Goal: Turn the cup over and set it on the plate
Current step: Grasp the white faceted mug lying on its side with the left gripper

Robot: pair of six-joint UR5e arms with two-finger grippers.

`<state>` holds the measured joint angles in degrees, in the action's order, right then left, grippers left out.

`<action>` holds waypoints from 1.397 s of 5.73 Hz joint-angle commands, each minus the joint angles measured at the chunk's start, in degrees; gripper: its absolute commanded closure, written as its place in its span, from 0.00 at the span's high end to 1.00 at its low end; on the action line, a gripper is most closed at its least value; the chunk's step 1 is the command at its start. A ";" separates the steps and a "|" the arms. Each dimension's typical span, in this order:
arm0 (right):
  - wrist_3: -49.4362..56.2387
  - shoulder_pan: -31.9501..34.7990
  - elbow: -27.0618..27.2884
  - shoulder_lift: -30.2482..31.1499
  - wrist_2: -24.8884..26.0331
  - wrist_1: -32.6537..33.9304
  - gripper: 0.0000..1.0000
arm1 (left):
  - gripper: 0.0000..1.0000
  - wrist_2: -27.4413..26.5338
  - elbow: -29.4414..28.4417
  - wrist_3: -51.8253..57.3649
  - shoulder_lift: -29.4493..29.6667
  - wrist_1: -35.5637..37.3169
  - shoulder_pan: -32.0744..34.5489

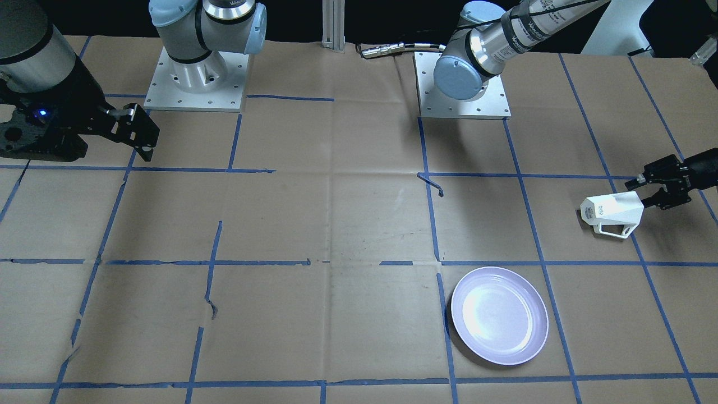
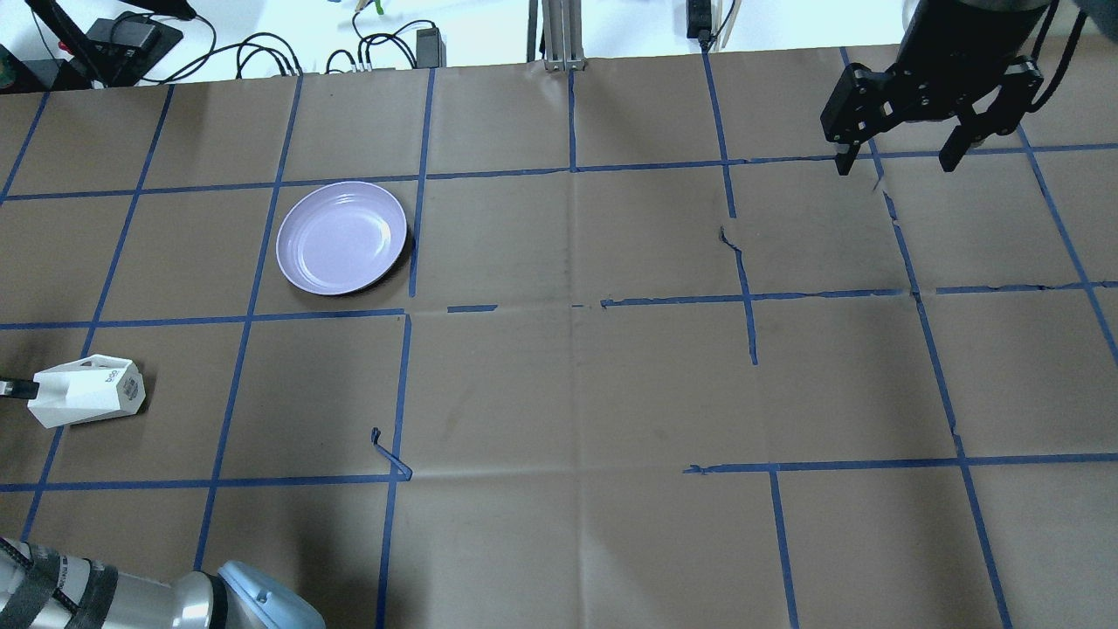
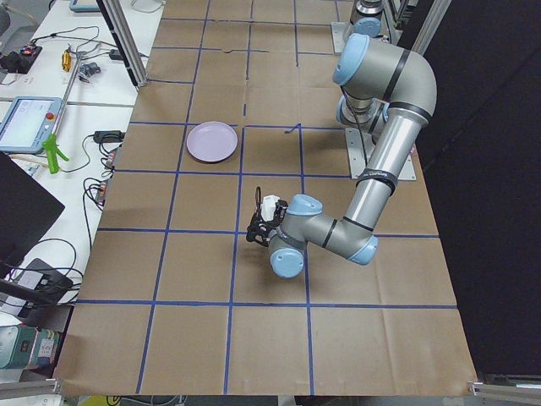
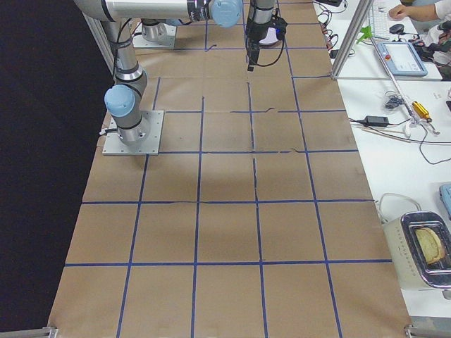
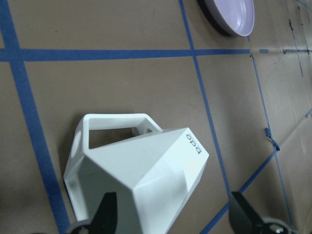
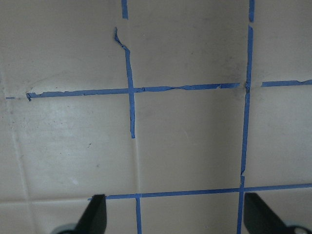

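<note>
The white faceted cup (image 1: pixel 610 210) lies on its side on the paper, its logo base pointing away from my left gripper and its handle (image 5: pixel 114 127) flat to one side. It also shows in the overhead view (image 2: pixel 87 400) and the left wrist view (image 5: pixel 146 180). My left gripper (image 1: pixel 643 193) is open, and its fingers (image 5: pixel 105 217) stand on either side of one wall at the cup's wide rim end. The lavender plate (image 1: pixel 499 315) sits empty one grid square away (image 2: pixel 342 238). My right gripper (image 2: pixel 900 157) is open and empty, far across the table.
Brown paper with a blue tape grid (image 2: pixel 572 306) covers the table. The two arm bases (image 1: pixel 196 78) stand at the robot's side. Cables and devices (image 2: pixel 131 35) lie beyond the far edge.
</note>
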<state>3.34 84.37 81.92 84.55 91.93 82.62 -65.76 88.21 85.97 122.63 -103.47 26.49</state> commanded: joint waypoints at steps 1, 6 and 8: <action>0.00 0.00 0.00 0.00 0.00 0.00 1.00 | 0.21 1.07 -0.67 0.16 -0.02 -1.64 0.05; 0.00 0.00 0.00 0.00 0.00 0.00 1.00 | 0.00 2.48 -0.85 -7.10 -13.51 -4.28 8.35; 0.00 0.00 0.00 0.00 0.00 0.00 1.00 | 0.00 2.04 -0.85 -21.56 -21.25 -1.76 21.25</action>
<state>3.34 84.37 81.92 84.55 91.94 82.62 -63.48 87.36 71.10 104.80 -106.69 41.71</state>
